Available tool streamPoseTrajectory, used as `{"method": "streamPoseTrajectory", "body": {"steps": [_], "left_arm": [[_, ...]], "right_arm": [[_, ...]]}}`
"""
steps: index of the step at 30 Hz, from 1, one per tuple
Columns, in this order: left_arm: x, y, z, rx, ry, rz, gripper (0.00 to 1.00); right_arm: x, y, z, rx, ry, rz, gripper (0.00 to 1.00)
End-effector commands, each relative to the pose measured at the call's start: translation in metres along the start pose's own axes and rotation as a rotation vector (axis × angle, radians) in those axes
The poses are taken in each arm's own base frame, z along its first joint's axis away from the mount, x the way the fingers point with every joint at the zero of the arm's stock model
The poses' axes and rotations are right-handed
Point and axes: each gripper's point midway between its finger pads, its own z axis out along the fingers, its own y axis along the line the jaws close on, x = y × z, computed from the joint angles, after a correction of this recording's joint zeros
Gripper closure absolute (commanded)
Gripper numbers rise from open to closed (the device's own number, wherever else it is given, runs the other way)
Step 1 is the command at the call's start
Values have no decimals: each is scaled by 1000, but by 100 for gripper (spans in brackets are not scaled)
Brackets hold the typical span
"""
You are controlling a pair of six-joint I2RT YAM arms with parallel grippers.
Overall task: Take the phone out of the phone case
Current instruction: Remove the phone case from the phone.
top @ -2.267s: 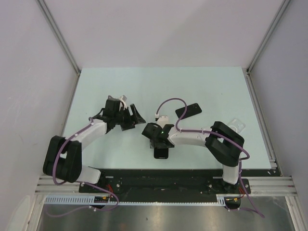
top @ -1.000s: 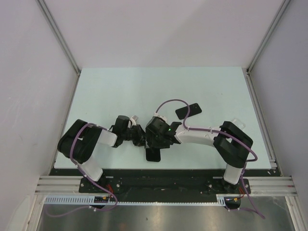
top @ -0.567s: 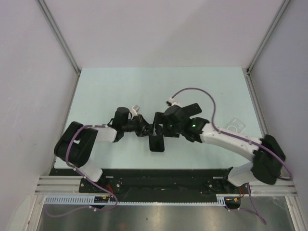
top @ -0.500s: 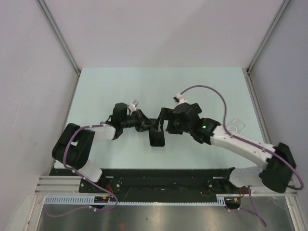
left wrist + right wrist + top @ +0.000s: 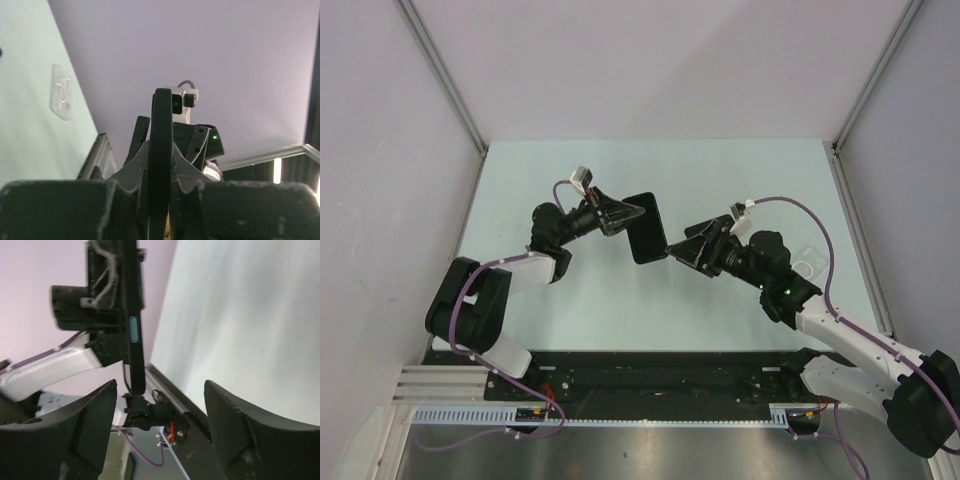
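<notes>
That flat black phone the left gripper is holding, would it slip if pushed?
Probably stiff: the flat black phone shows no bend in the left gripper. Its smooth, thin edge looks slippery, so a push could pivot it in that grip.

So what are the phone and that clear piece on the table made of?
Phone: black, seemingly hard plastic or glass; smooth dark face, thin rigid edge held in the left gripper. Clear piece: probably transparent plastic; the table shows through it.

Phone (image 5: 161,150) edge-on; lower end hidden between left jaws (faces unseen).
</notes>
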Motion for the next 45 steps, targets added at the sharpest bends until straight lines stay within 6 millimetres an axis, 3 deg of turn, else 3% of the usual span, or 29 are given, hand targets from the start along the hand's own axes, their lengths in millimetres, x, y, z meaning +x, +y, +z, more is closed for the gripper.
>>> {"method": "streamPoseTrajectory", "body": {"steps": [1, 9, 12, 18, 20, 21, 23, 28, 35, 45], "left_arm": [[1, -57, -5, 231, 23, 7, 100], [-1, -59, -9, 230, 10, 14, 100], [-1, -59, -10, 230, 8, 16, 100], [-1, -68, -10, 269, 13, 27, 100], [2, -82, -13, 312, 22, 57, 100], [2, -91, -14, 331, 24, 76, 100], [6, -108, -17, 365, 27, 119, 100], [10, -144, -24, 441, 18, 199, 100], [16, -173, -34, 517, -1, 244, 100], [19, -199, -45, 613, -8, 244, 100]], "right_arm": [[-3, 46, 1, -236, 16, 41, 32], [1, 56, 4, -320, 21, 86, 73], [-1, 60, 0, -343, 8, 151, 100], [-10, 94, -19, -594, -28, 295, 100], [-20, 111, -31, -707, -54, 350, 100], [-19, 103, -25, -710, -52, 395, 100], [-28, 110, -35, -807, -55, 503, 100], [-28, 113, -20, -800, -71, 547, 100], [-39, 127, -18, -838, -106, 555, 100], [-63, 158, -26, -937, -157, 577, 100]]}}
